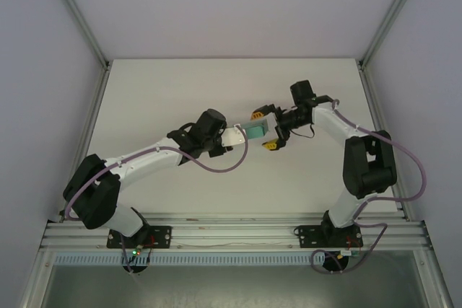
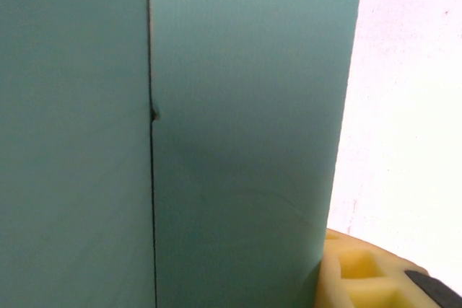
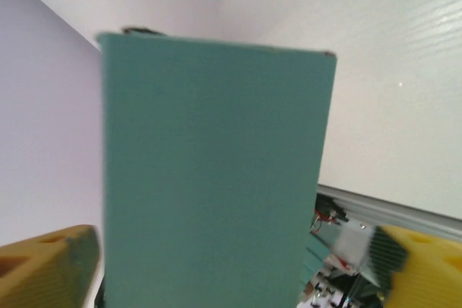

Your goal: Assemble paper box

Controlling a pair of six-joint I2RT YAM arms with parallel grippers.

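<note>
The right fingers [image 3: 50,265] stand spread wide, one on each side of the box [image 1: 254,130], with a gap to the card on both sides, so the right gripper [image 1: 264,130] holds nothing. At the other end a left finger [image 2: 361,272] lies against the box's edge. The left gripper [image 1: 242,133] looks pinched on that end, which I judge partly from the box hanging above the table [image 1: 180,91] with nothing else bearing it. The step looks like a change of hold: the left carries the box while the right sets up to take its free end or press a flap. To do it well, the left should grip just firmly enough that the thin card neither slips nor dents. The right should come in square to the flat faces and close near a creased edge, not on the middle of a panel, where the card would buckle. In the left wrist view a dark seam with a small nick runs along the box between two panels; pressure there could spring it open, so the fingers are best kept beside it. The box is near mid-table, between the two grippers. Its long axis runs from one gripper to the other, across the table, with its free end pointing at the right wrist and a broad face toward that camera.
</note>
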